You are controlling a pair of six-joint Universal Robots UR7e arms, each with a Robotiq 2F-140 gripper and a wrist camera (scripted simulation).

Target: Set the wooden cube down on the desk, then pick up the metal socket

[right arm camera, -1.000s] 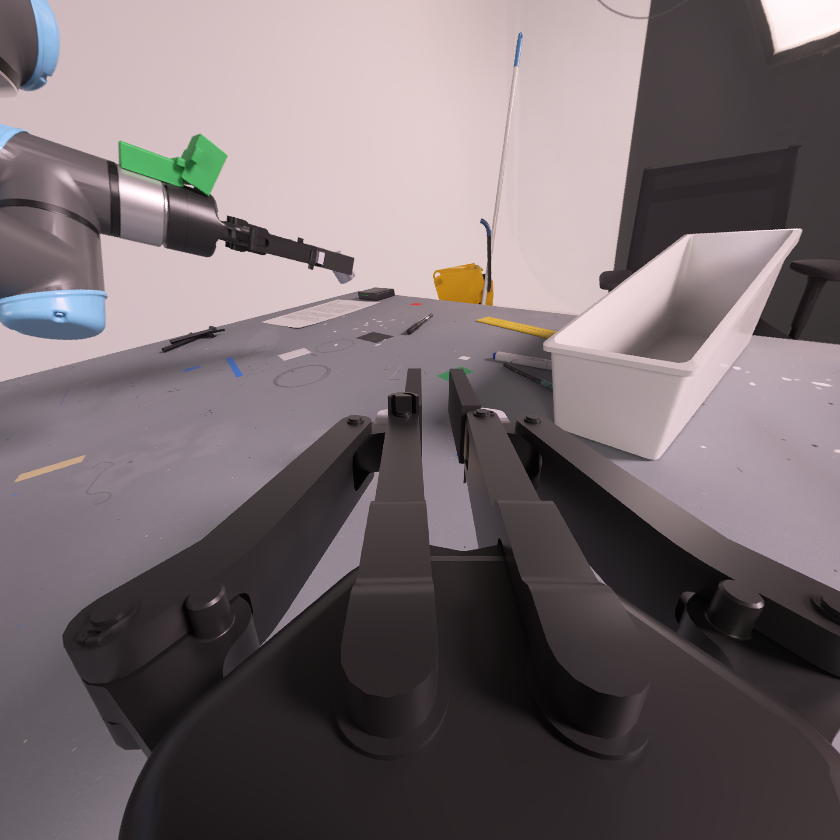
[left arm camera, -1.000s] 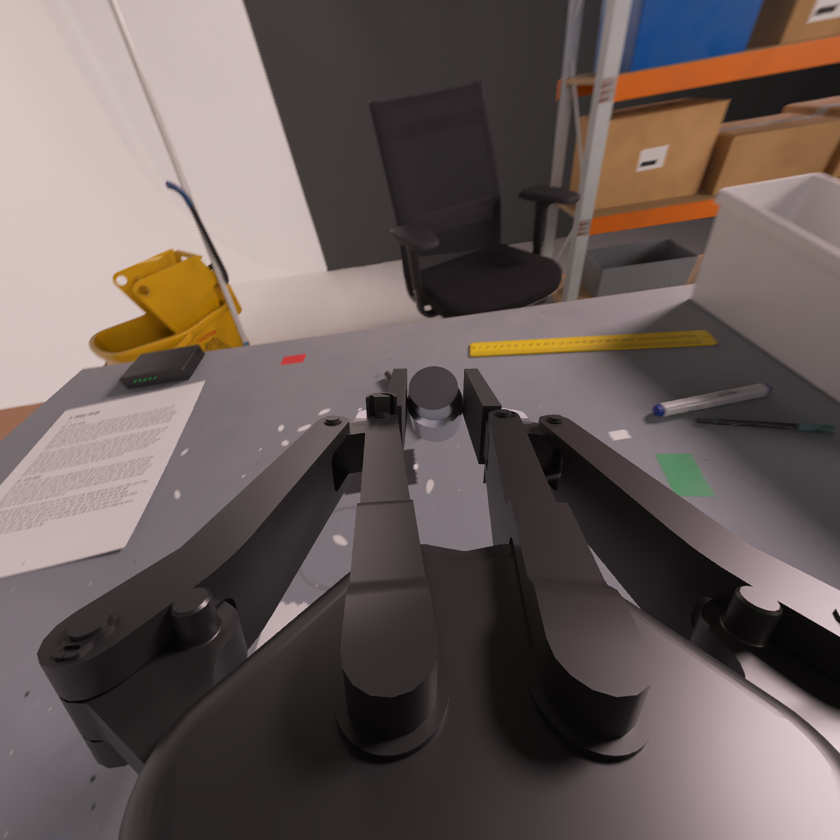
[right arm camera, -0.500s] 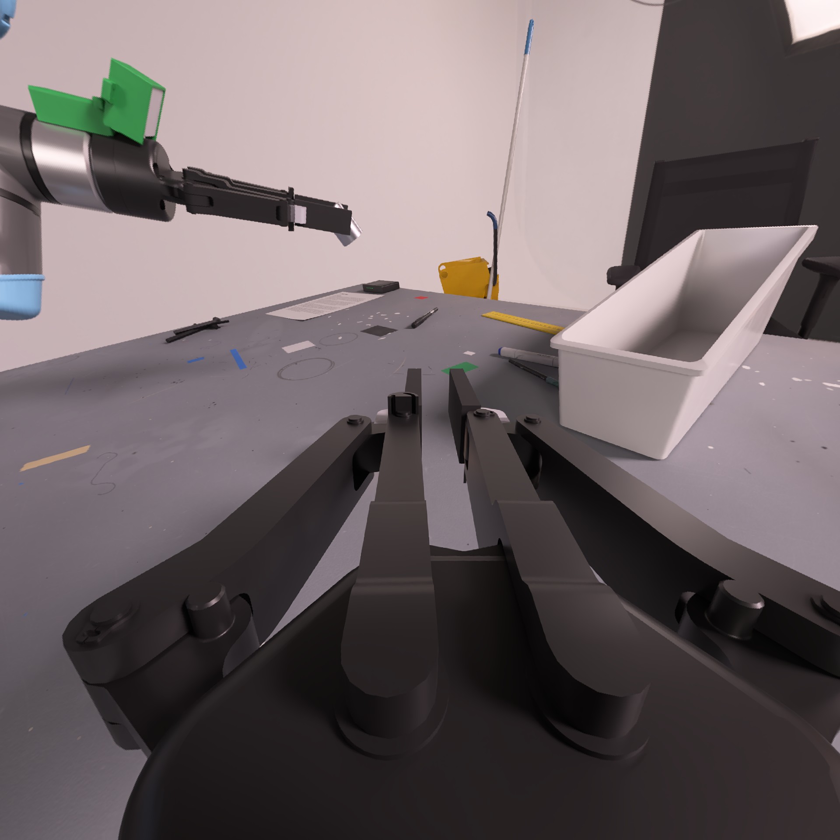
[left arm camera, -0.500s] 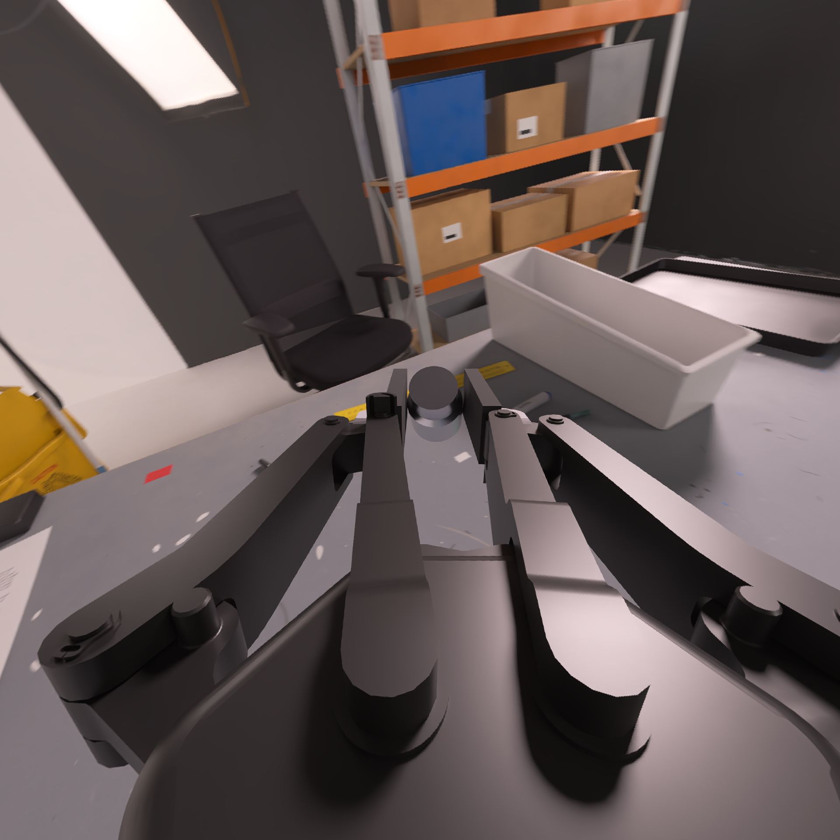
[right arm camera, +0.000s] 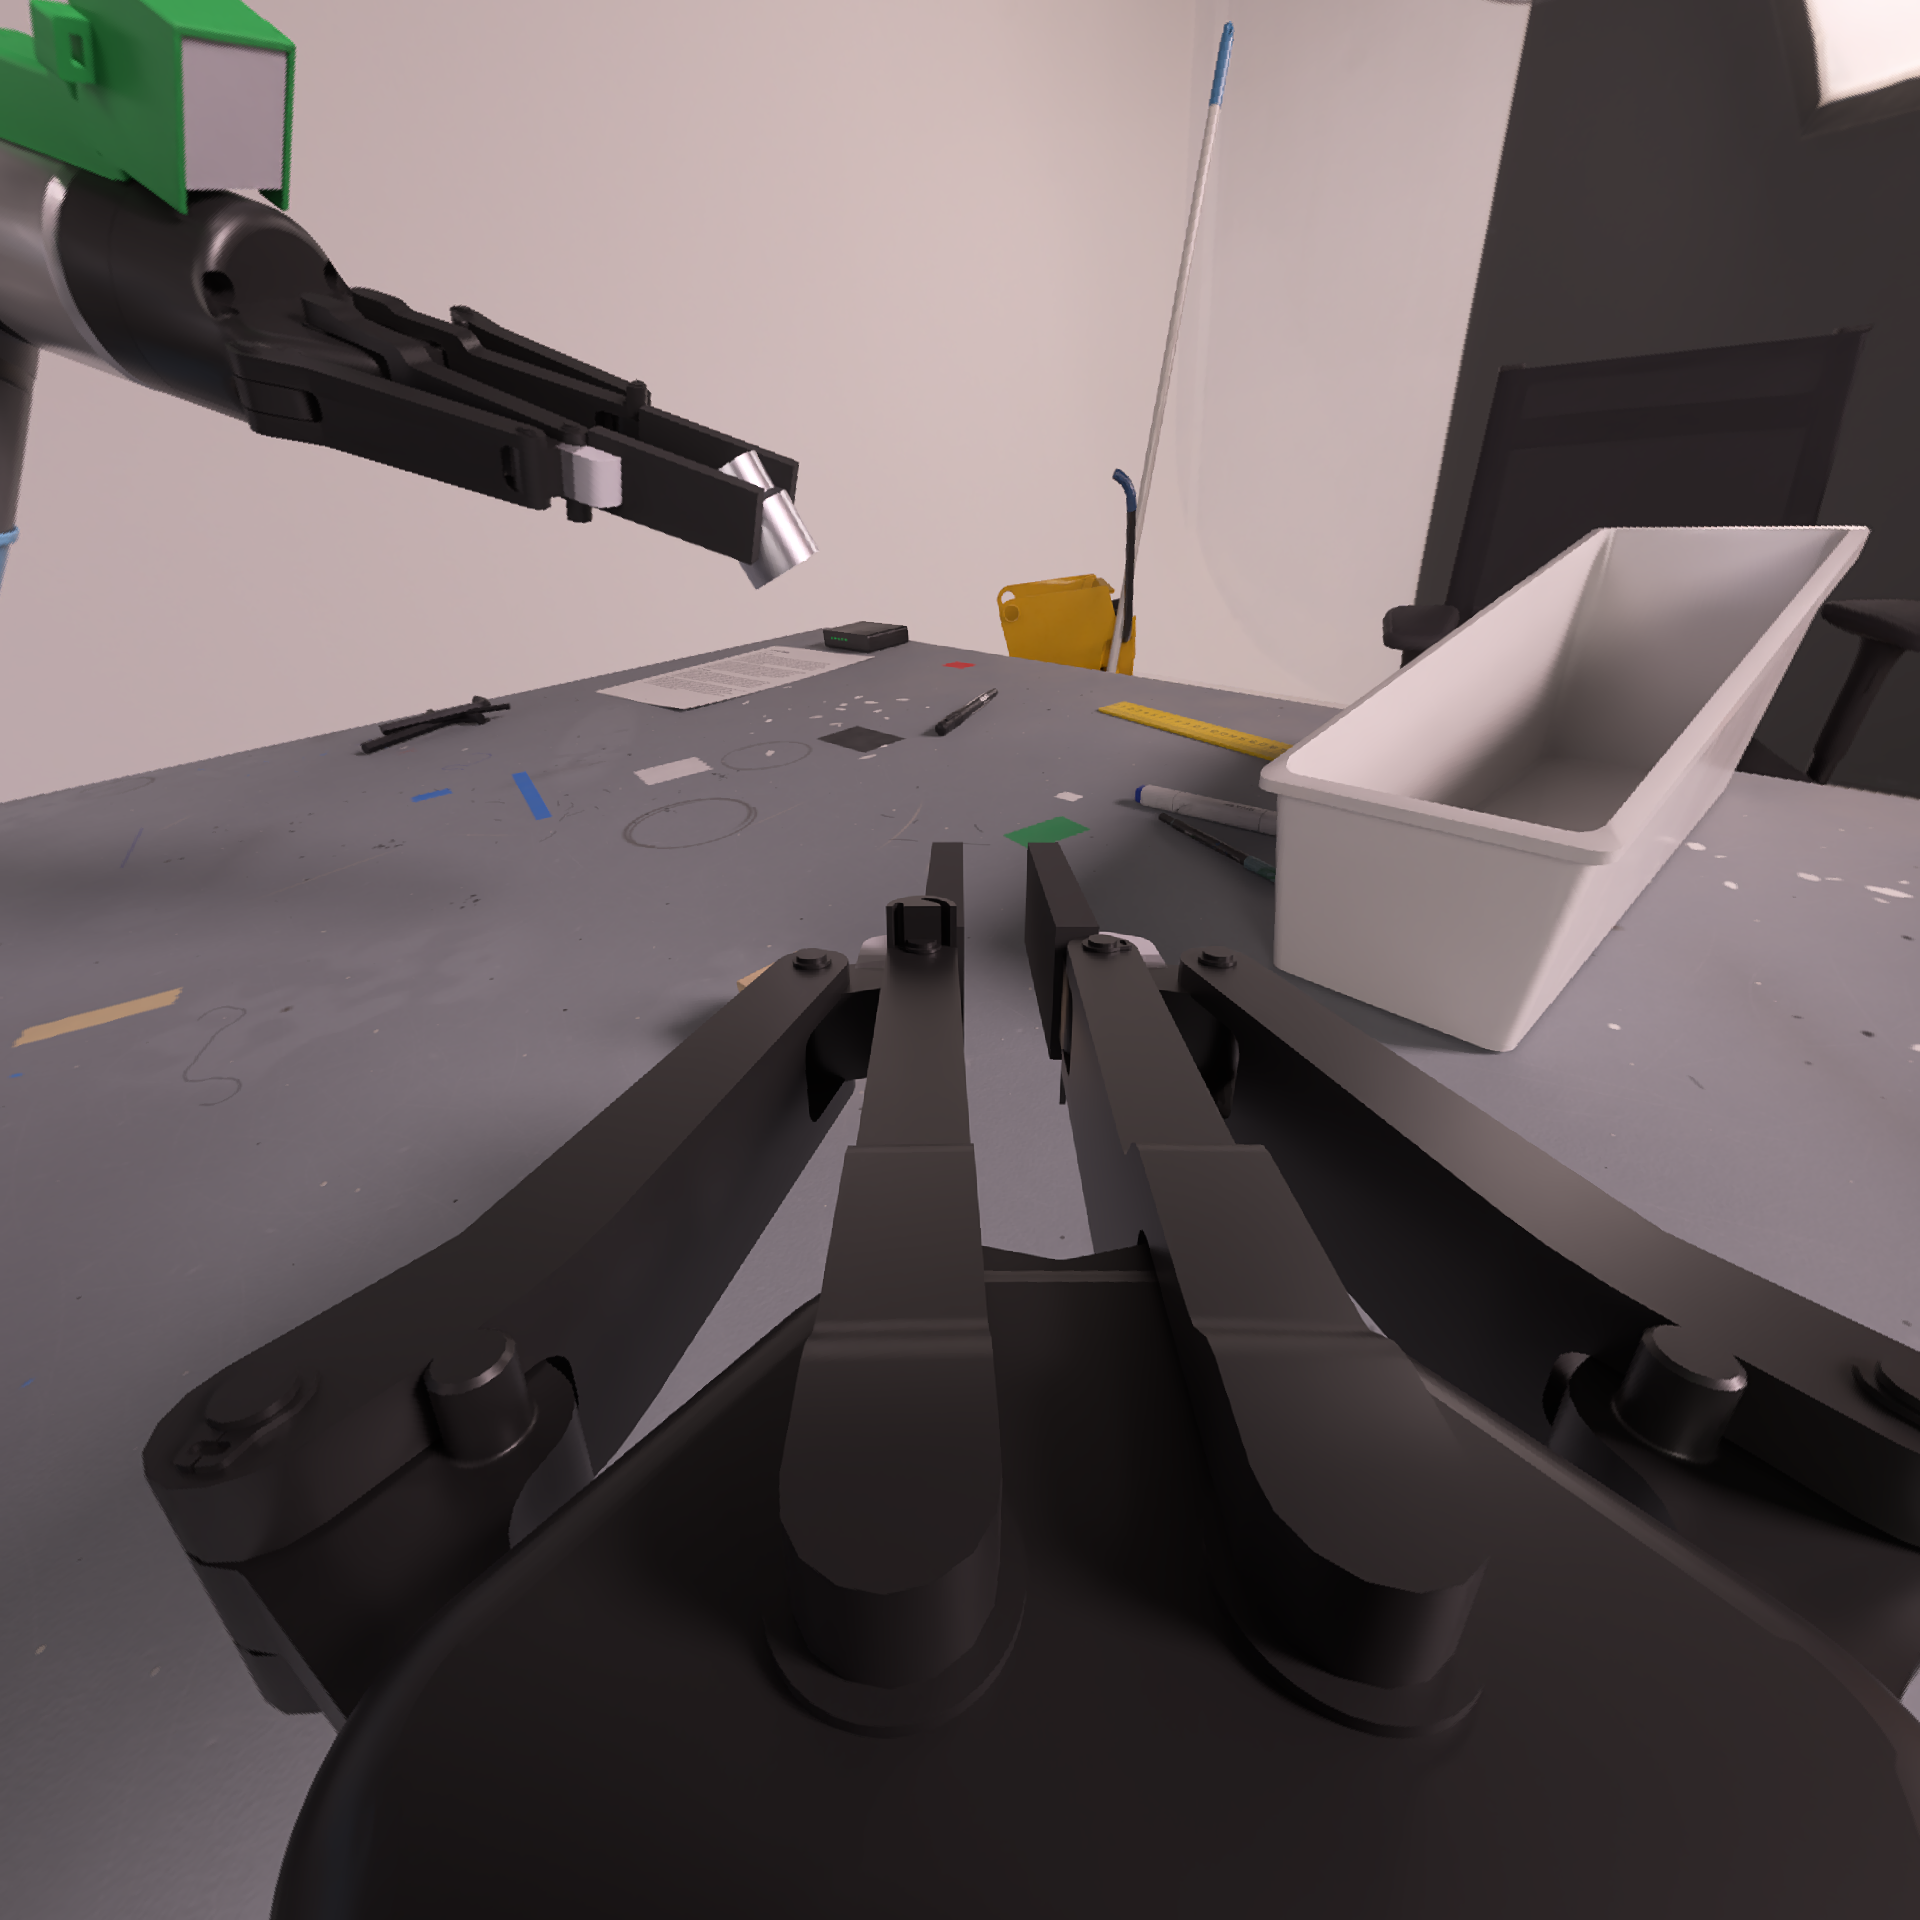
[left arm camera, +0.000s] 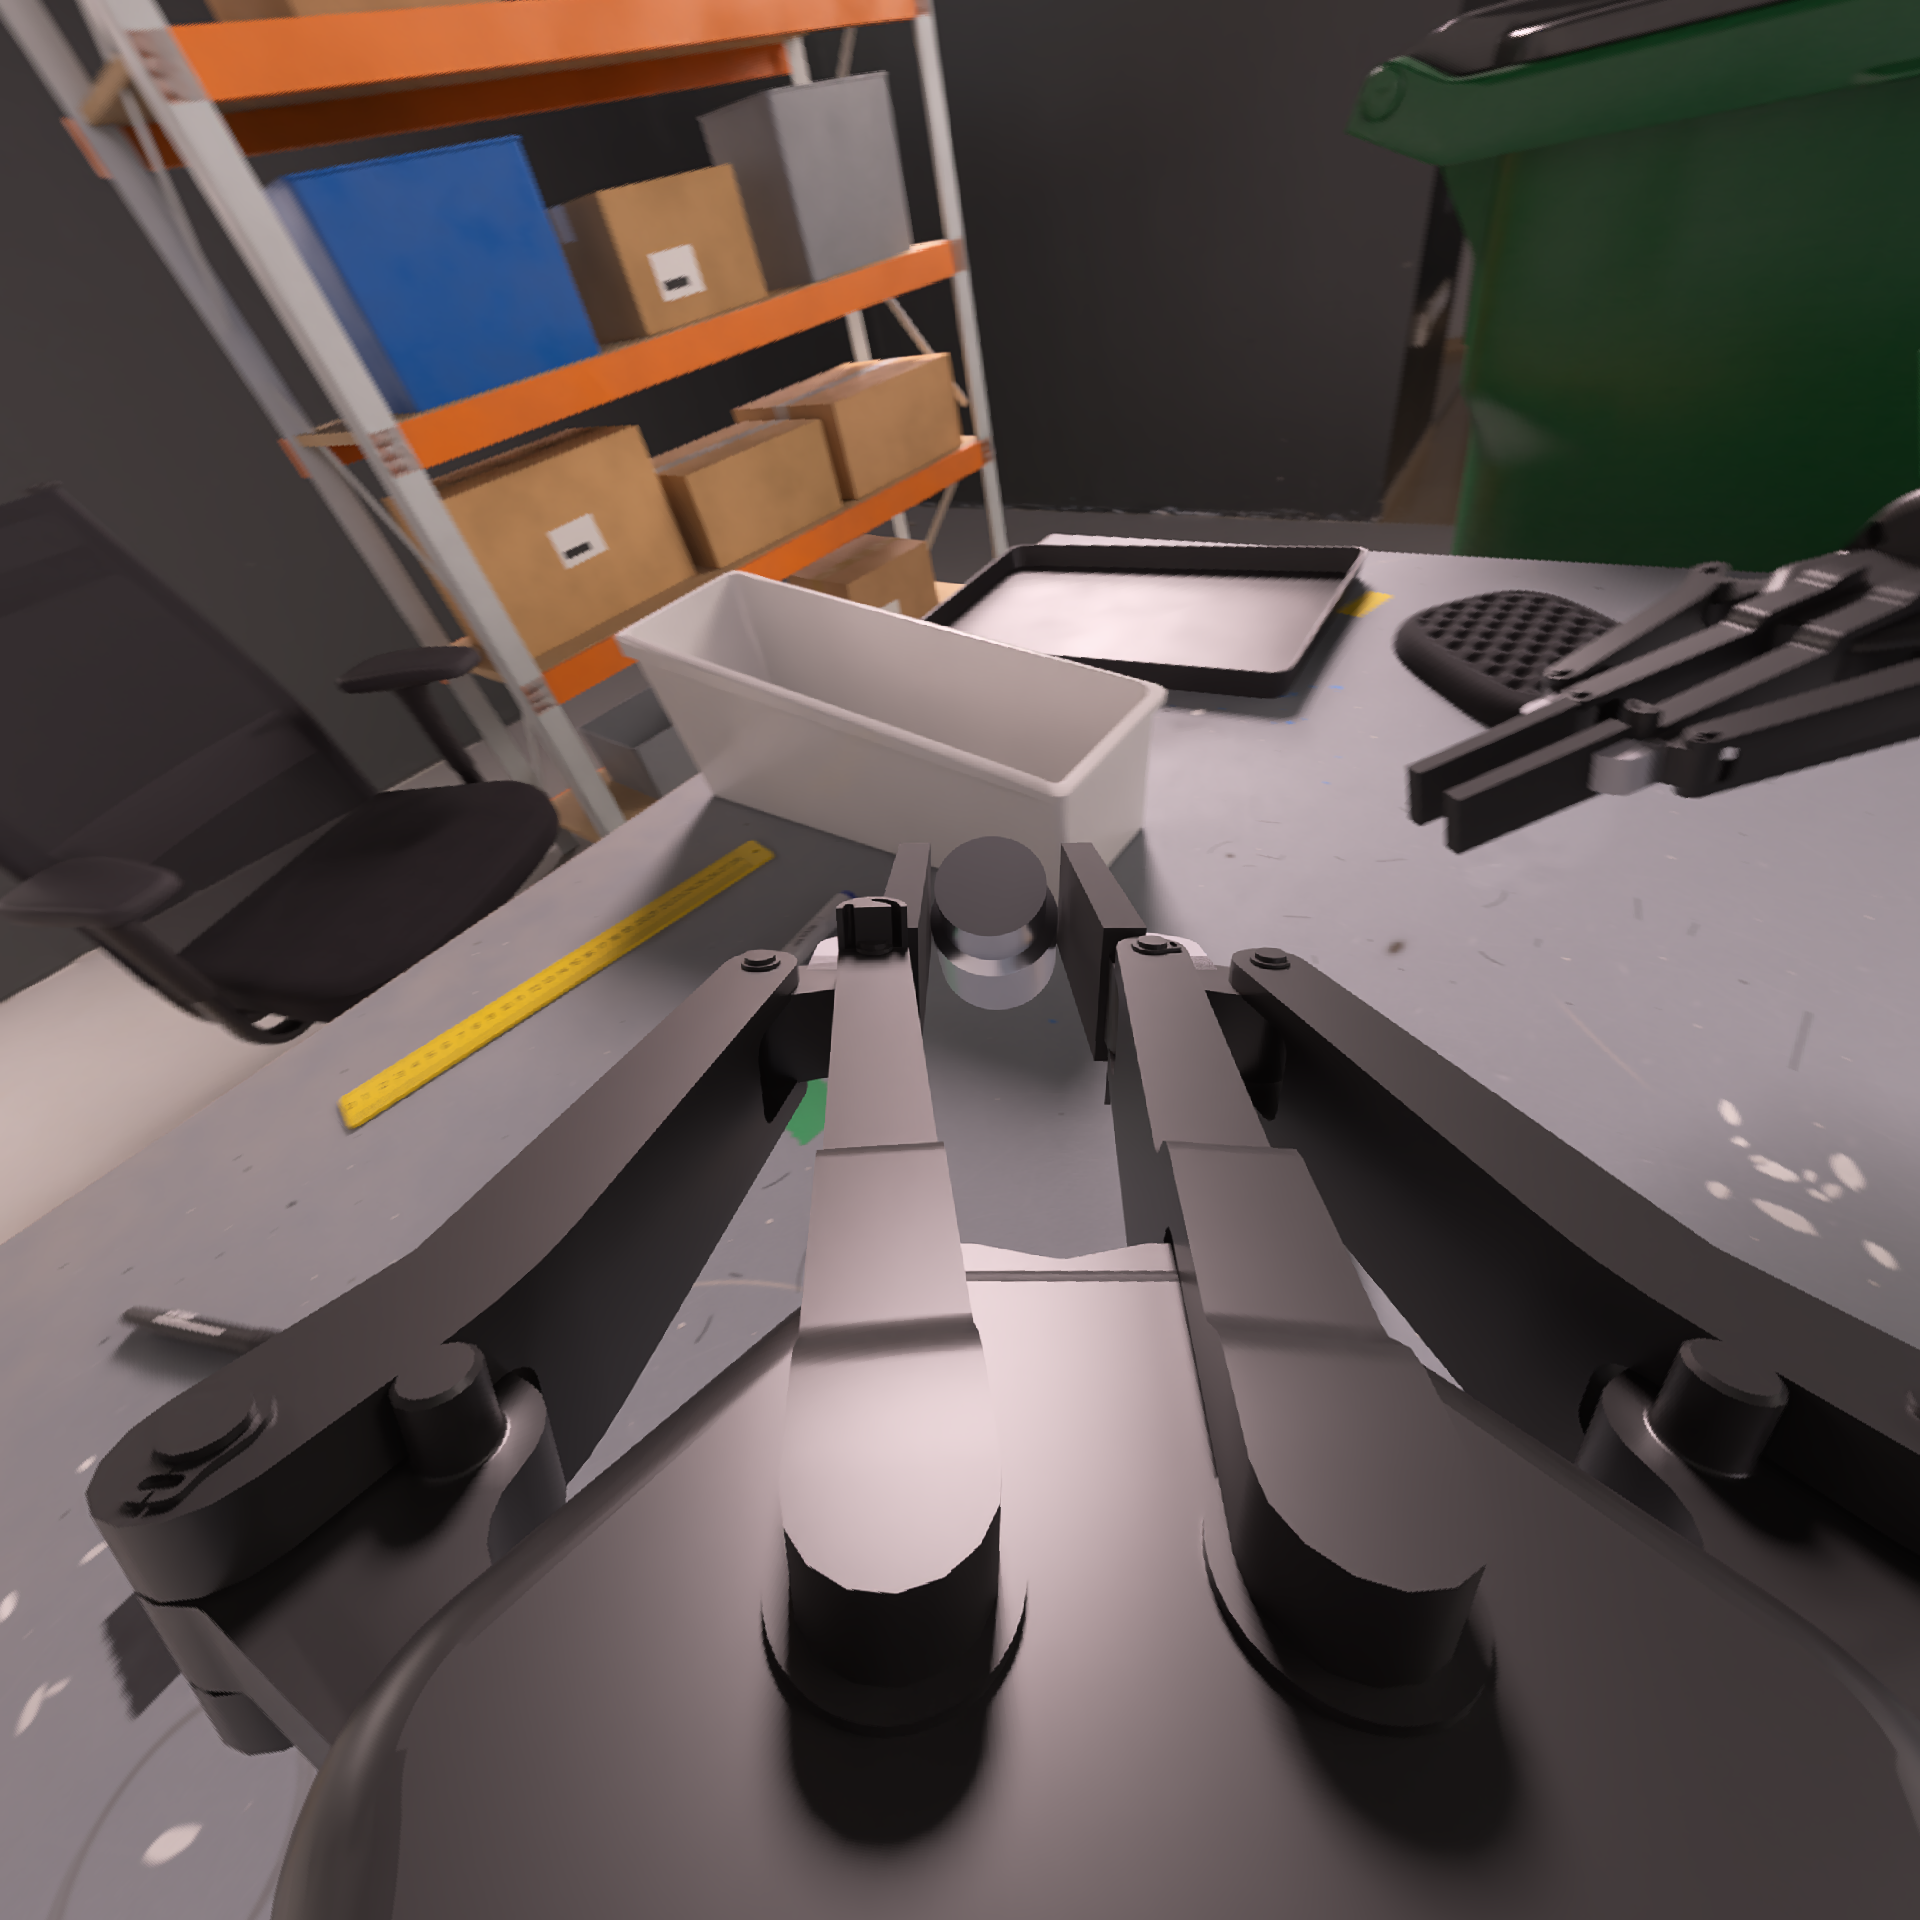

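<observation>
My left gripper (left arm camera: 995, 883) is shut on the metal socket (left arm camera: 992, 935), a short silver cylinder with a dark flat end, and holds it in the air above the grey desk (left arm camera: 1455, 1039). The right wrist view shows this gripper (right arm camera: 774, 520) at upper left with the socket (right arm camera: 781, 532) sticking out of its tips. My right gripper (right arm camera: 992, 862) hovers low over the desk with its fingers close together and nothing between them. It also shows at the right of the left wrist view (left arm camera: 1439, 800). I see a bit of the wooden cube beside the left finger in the right wrist view.
A white bin (left arm camera: 894, 727) stands ahead, also on the right in the right wrist view (right arm camera: 1558, 831). Behind it lie a black tray (left arm camera: 1143, 665) and a perforated black pad (left arm camera: 1496, 644). A yellow ruler (left arm camera: 551, 987), pens (right arm camera: 1205, 805) and a paper sheet (right arm camera: 727, 675) lie on the desk.
My left gripper has swung to the right with the socket still in it, now facing the bin and tray. My right gripper has barely moved.
</observation>
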